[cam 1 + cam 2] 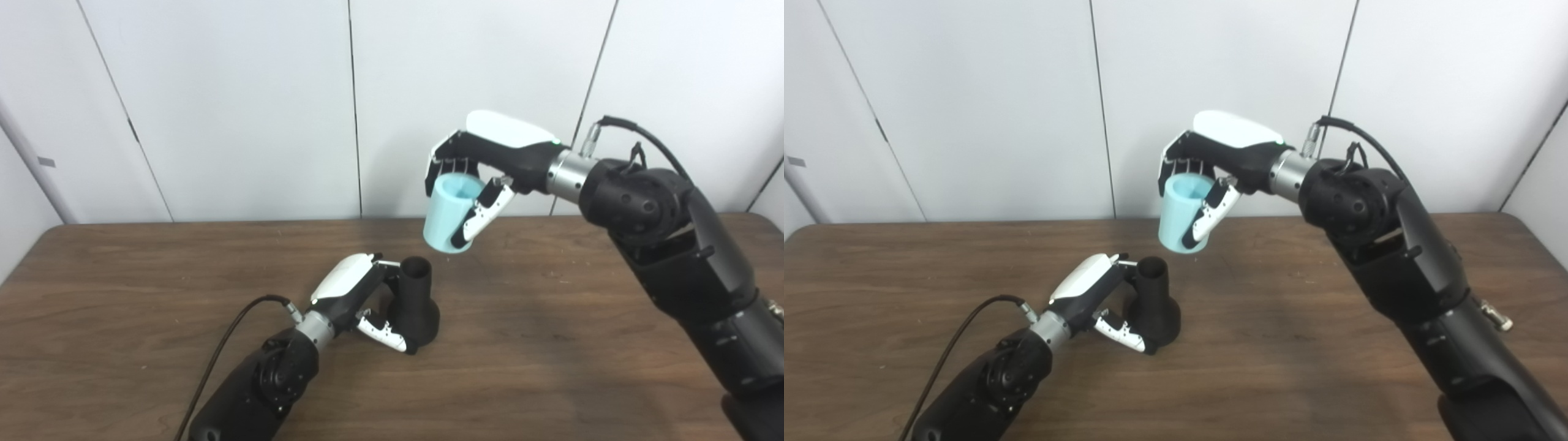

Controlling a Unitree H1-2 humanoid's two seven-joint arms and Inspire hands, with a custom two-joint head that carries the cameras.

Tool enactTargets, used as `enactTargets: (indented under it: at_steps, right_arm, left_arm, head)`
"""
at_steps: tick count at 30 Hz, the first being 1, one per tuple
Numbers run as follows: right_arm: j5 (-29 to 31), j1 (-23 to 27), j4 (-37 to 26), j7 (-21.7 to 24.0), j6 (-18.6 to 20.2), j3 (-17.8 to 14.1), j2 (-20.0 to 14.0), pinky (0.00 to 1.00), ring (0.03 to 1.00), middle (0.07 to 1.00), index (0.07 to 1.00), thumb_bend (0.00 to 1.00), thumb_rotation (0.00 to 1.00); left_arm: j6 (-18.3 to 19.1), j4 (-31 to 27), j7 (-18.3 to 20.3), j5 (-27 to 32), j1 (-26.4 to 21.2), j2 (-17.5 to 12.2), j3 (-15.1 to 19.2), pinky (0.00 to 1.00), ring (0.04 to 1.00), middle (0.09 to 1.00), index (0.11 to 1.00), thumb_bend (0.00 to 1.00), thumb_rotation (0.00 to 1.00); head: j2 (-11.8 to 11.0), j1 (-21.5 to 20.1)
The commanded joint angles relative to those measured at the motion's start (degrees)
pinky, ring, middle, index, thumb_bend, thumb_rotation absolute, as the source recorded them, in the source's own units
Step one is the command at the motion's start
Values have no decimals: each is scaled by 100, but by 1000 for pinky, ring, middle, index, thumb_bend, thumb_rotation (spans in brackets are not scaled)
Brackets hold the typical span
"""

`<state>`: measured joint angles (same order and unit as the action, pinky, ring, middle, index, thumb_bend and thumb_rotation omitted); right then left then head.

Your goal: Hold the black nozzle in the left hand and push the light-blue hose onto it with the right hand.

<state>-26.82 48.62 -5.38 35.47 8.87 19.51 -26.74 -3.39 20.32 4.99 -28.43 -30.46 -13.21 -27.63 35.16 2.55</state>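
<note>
The black nozzle (418, 298) stands upright on the brown table (551, 343), narrow open end up, wide base down. My left hand (358, 294) is shut around it from the left, thumb across its base. My right hand (484, 162) is shut on the light-blue hose piece (448, 211), a short open tube. It holds the tube in the air, tilted, above and slightly right of the nozzle's top, with a clear gap between them. The same shows in the right eye view: nozzle (1153, 300), hose (1182, 211).
White wall panels (245, 104) stand right behind the table's far edge. A black cable (226, 343) runs along the left forearm. The right forearm (686, 257) crosses the right side of the table.
</note>
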Motion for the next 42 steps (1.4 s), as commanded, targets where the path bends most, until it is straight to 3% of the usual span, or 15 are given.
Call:
enactTargets:
  at_steps: [1,22,42]
  right_arm:
    - [10,185,-20,-57,-119,-38,19,375,438,483,491,521,0]
    - [-308,95,129,-189,326,-17,610,362,430,477,502,520,0]
    - [-334,-197,3,-145,181,191,527,340,413,460,514,519,0]
  left_arm:
    - [265,235,554,-184,199,77,-282,1000,635,501,476,525,0]
    - [302,181,538,-174,192,25,-246,1000,636,503,474,525,0]
    - [304,120,555,-155,198,-1,-230,1000,637,505,473,524,0]
  head:
    - [10,-6]
    - [68,-22]
    - [168,-5]
